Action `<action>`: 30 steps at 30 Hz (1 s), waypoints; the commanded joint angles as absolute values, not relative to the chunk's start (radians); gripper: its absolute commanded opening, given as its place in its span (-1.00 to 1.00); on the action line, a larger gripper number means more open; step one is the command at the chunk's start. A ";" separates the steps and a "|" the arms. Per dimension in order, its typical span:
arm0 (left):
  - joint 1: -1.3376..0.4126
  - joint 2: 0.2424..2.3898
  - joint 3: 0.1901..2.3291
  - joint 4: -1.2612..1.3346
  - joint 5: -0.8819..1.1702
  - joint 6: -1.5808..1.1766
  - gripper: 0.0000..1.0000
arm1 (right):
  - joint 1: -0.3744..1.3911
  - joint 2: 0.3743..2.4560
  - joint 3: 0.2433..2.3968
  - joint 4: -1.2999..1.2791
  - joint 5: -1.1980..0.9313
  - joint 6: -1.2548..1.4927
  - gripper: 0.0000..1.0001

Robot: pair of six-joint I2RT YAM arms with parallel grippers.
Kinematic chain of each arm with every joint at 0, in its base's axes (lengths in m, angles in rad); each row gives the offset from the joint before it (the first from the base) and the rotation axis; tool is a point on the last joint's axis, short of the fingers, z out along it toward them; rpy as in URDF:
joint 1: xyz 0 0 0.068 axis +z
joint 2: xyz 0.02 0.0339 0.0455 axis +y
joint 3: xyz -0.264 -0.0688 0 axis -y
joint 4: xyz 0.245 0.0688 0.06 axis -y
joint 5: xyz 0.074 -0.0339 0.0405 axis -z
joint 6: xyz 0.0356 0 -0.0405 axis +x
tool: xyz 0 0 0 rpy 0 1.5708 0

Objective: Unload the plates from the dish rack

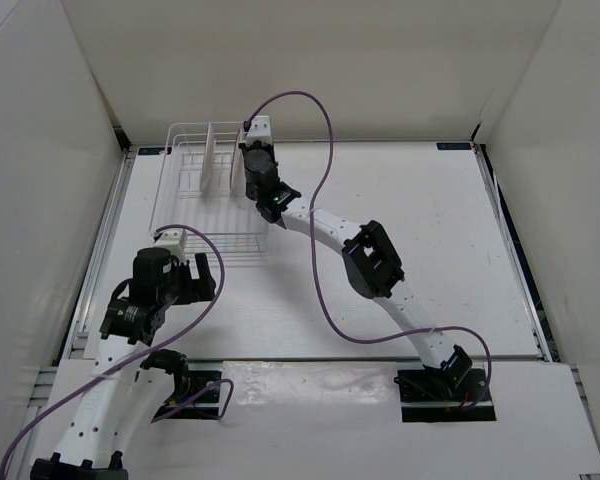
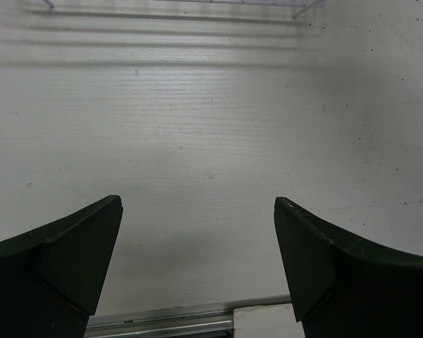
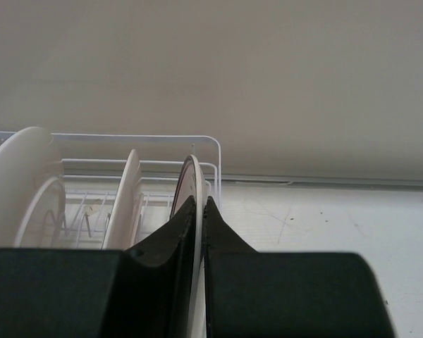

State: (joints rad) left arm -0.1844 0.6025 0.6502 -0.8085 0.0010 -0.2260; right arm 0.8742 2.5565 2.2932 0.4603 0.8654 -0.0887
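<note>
The white wire dish rack (image 1: 163, 187) stands at the table's far left. Plates stand upright in it, edge-on from above as white slivers (image 1: 208, 158). The right wrist view shows three plates: a left one (image 3: 21, 184), a middle one (image 3: 127, 193) and a rightmost one (image 3: 189, 176) with a thin dark rim. My right gripper (image 3: 199, 201) is shut on that rightmost plate, one finger on each face; from above it (image 1: 250, 165) is over the rack's right end. My left gripper (image 2: 197, 205) is open and holds nothing, low over the table near the rack's front (image 1: 202, 278).
White walls enclose the table on three sides. The rack's right wire end (image 3: 216, 156) is close beside the gripped plate. A purple cable (image 1: 325, 180) loops over the table right of the rack. A metal rail (image 2: 162, 320) runs along the near edge.
</note>
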 commanded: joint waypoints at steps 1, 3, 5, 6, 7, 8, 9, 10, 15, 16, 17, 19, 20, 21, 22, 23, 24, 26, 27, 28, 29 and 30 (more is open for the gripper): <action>-0.181 0.606 0.686 -0.811 0.006 -0.230 0.98 | 0.879 2.407 2.277 0.600 0.896 -0.156 -1.00; -0.183 0.606 0.684 -0.811 0.006 -0.230 0.98 | 0.876 2.376 2.220 0.585 0.890 -0.138 -1.00; -0.181 0.604 0.684 -0.811 0.005 -0.230 0.98 | 0.870 2.358 2.206 0.514 0.870 -0.114 -1.00; -0.181 0.601 0.684 -0.813 0.005 -0.230 0.98 | 0.870 2.352 2.201 0.496 0.864 -0.101 -0.79; -0.181 0.600 0.683 -0.811 0.002 -0.230 0.98 | 0.865 2.347 2.183 0.480 0.855 -0.074 -0.52; -0.181 0.600 0.683 -0.813 0.005 -0.230 0.98 | 0.862 2.338 2.172 0.465 0.841 -0.061 -0.31; -0.181 0.598 0.681 -0.813 0.003 -0.230 0.98 | 0.862 2.336 2.151 0.424 0.836 -0.040 -0.21; -0.183 0.598 0.681 -0.811 0.005 -0.232 0.98 | 0.858 2.332 2.126 0.410 0.833 -0.010 -0.11; -0.183 0.597 0.681 -0.813 0.005 -0.232 0.98 | 0.830 2.293 2.056 0.256 0.764 0.124 -0.06; -0.181 0.600 0.683 -0.813 0.005 -0.230 0.98 | 0.824 2.289 2.049 0.229 0.759 0.132 0.06; -0.183 0.600 0.683 -0.811 0.005 -0.229 0.98 | 0.821 2.289 2.046 0.216 0.752 0.161 0.15; -0.183 0.598 0.684 -0.811 0.005 -0.232 0.98 | 0.811 2.295 2.051 0.171 0.729 0.182 0.16; -0.181 0.600 0.683 -0.813 0.005 -0.233 0.98 | 0.811 2.295 2.049 0.157 0.724 0.192 0.16; -0.179 0.597 0.683 -0.811 0.003 -0.230 0.98 | 0.813 2.284 2.046 0.146 0.704 0.196 0.18; -0.181 0.597 0.683 -0.811 0.003 -0.230 0.98 | 0.810 2.281 2.036 0.128 0.695 0.198 0.22; -0.181 0.598 0.683 -0.813 0.005 -0.232 0.98 | 0.810 2.276 2.028 0.105 0.672 0.196 0.25; -0.184 0.591 0.683 -0.813 0.002 -0.232 0.98 | 0.811 2.251 2.004 0.071 0.661 0.193 0.28; -0.181 0.589 0.681 -0.811 0.005 -0.232 0.98 | 0.811 2.220 1.988 -0.024 0.615 0.195 0.37; -0.181 0.588 0.681 -0.813 0.005 -0.233 0.98 | 0.808 2.203 1.970 -0.055 0.611 0.190 0.39; -0.181 0.591 0.681 -0.813 0.005 -0.232 0.98 | 0.805 2.174 1.967 -0.087 0.607 0.190 0.40; -0.183 0.589 0.684 -0.811 0.005 -0.235 0.98 | 0.802 2.130 1.962 -0.183 0.612 0.192 0.40; -0.181 0.588 0.683 -0.811 0.003 -0.233 0.98 | 0.798 2.102 1.916 -0.207 0.614 0.211 0.40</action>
